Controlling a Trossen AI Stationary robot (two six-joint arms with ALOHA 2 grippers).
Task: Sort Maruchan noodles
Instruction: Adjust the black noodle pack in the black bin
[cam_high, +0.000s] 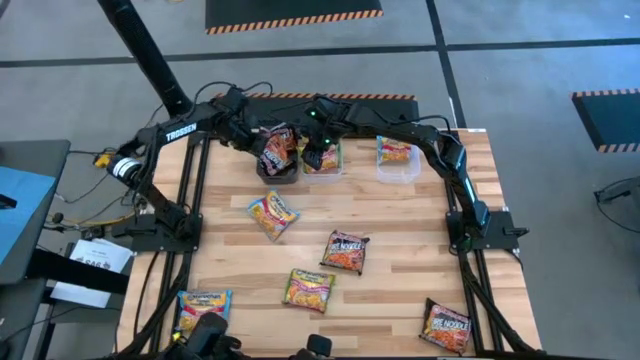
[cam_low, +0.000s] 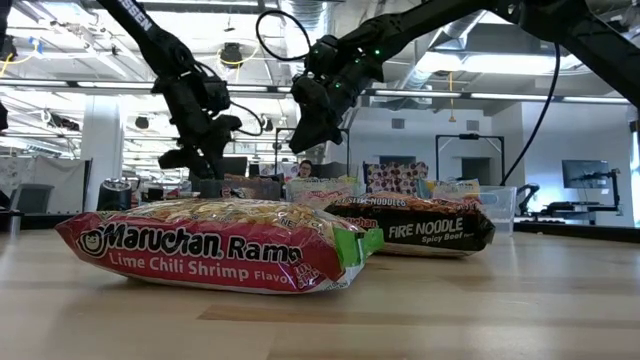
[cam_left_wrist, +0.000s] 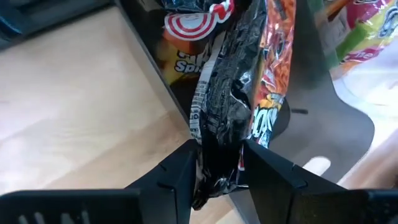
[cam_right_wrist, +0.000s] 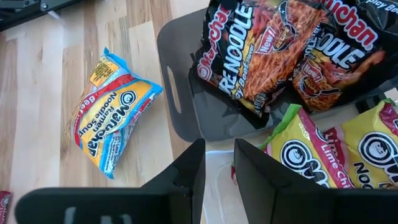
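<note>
The left gripper (cam_left_wrist: 217, 171) has its two dark fingers (cam_left_wrist: 177, 177) parted around the edge of a black Fire Noodle packet (cam_left_wrist: 239, 93), which sits in the dark tub (cam_high: 277, 172) at the far edge of the table (cam_high: 400, 270). More black packets are already in that tub; in the right wrist view they lie heaped in it (cam_right_wrist: 280, 50), overlapping one another and reaching past its rim.

The right gripper (cam_right_wrist: 219, 165) hovers above the clear tub (cam_high: 322, 163) just beside the dark one, its fingers (cam_right_wrist: 193, 165) parted with nothing between them. That clear tub holds lime-green and yellow Lime Chili Shrimp packets (cam_right_wrist: 348, 149). A second clear tub (cam_high: 398, 162) stands farther toward the right arm's side, holding one yellow and blue packet (cam_high: 394, 151).

Loose packets remain on the bare wood: a yellow and blue one (cam_high: 272, 213) near the dark tub, a black one (cam_high: 345, 251) at mid-table, a lime-pink one (cam_high: 309, 289) just in front of it, another yellow and blue one (cam_high: 204, 307) at the near left corner, and another black one (cam_high: 446, 325) at the near right corner. In the low view the Lime Chili Shrimp packet (cam_low: 220, 245) lies flat nearest the camera, with the black Fire Noodle one (cam_low: 420, 225) behind it.
</note>
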